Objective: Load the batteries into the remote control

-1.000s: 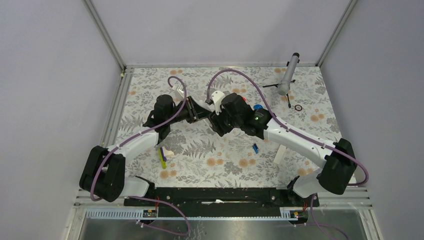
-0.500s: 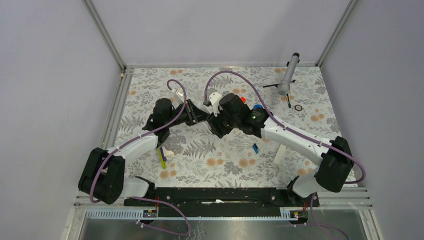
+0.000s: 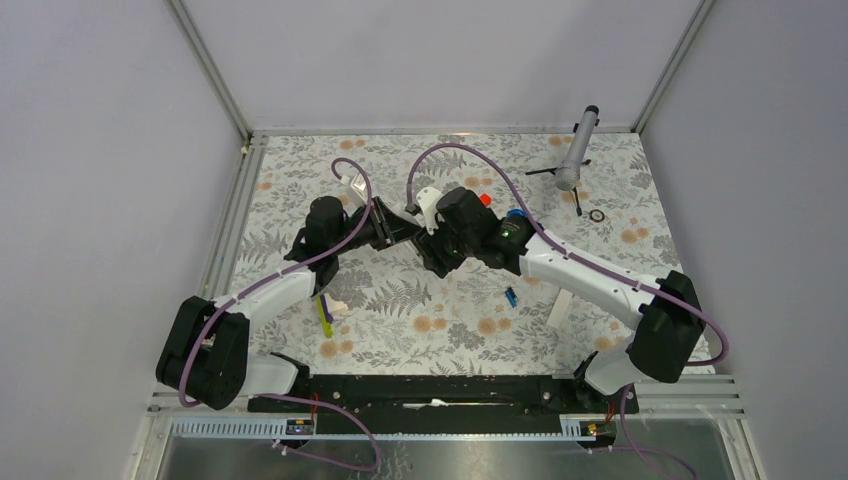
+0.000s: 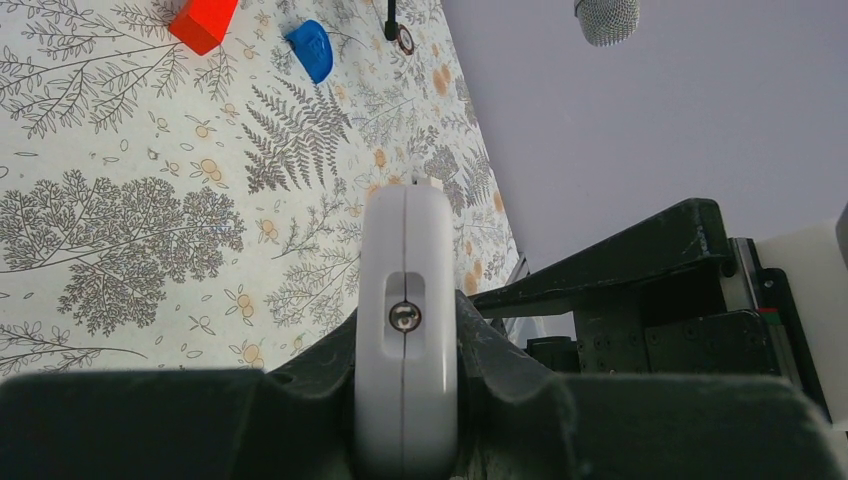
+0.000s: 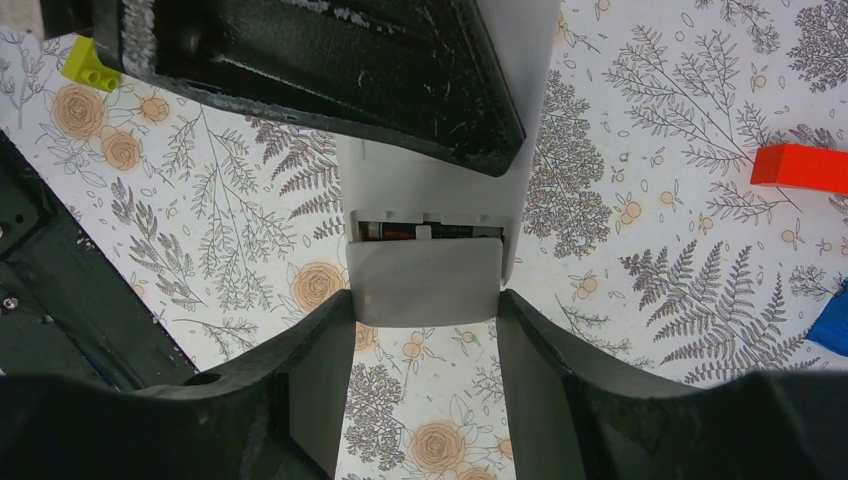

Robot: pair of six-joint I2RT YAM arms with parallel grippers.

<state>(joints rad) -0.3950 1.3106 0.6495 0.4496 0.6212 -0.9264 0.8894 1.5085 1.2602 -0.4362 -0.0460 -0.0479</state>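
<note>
My left gripper (image 4: 407, 330) is shut on the light-grey remote control (image 4: 407, 240), which is held edge-on above the floral mat. The right wrist view shows the remote's back (image 5: 400, 185) with its battery bay partly open. A red-and-black battery (image 5: 400, 232) shows in the gap. My right gripper (image 5: 425, 300) is shut on the grey battery cover (image 5: 425, 275), held at its two sides against the bay. Both grippers meet mid-table, the left gripper (image 3: 398, 232) beside the right gripper (image 3: 432, 238). A blue battery (image 3: 510, 296) lies on the mat below them.
A red block (image 4: 203, 20) and a blue cap (image 4: 312, 48) lie behind the grippers. A microphone on a tripod (image 3: 575, 150) and a small ring (image 3: 597, 215) sit at the back right. A white bar (image 3: 560, 305) lies right, and a yellow-and-purple piece (image 3: 324, 315) lies left.
Both grippers, still joined at the remote, have barely moved. Neither grip has changed.
</note>
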